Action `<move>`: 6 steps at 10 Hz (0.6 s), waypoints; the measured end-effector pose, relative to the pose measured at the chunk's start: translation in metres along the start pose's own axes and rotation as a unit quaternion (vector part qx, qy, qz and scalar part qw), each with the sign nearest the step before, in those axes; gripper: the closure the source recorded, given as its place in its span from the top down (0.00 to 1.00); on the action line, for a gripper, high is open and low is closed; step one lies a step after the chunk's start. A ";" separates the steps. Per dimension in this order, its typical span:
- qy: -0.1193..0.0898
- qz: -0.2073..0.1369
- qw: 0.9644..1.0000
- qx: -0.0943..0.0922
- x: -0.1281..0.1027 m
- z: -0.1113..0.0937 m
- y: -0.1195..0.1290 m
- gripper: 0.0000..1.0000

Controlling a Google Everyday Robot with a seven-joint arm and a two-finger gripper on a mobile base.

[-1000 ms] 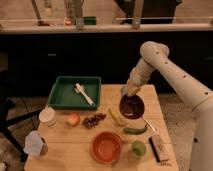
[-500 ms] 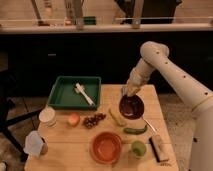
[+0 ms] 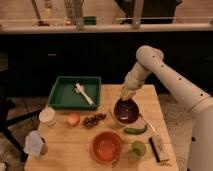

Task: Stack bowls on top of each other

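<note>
A dark maroon bowl (image 3: 126,111) with a glossy inside is tilted toward the camera at the right middle of the wooden table (image 3: 60,135). My gripper (image 3: 127,95) comes down from the white arm (image 3: 155,65) and is at the bowl's far rim, holding it slightly lifted. A wider, shallow orange-red bowl (image 3: 106,147) sits on the table near the front edge, in front of and left of the maroon bowl.
A green tray (image 3: 62,95) with a white utensil (image 3: 84,93) lies at the back left. A small green cup (image 3: 138,148), a green vegetable (image 3: 134,130), a dark brush (image 3: 158,147), grapes (image 3: 93,120), a peach (image 3: 73,119), a white jar (image 3: 47,116) and a crumpled bag (image 3: 35,144) stand around.
</note>
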 end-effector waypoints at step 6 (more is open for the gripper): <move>0.045 -0.010 0.999 -0.014 -0.044 0.042 0.006 0.00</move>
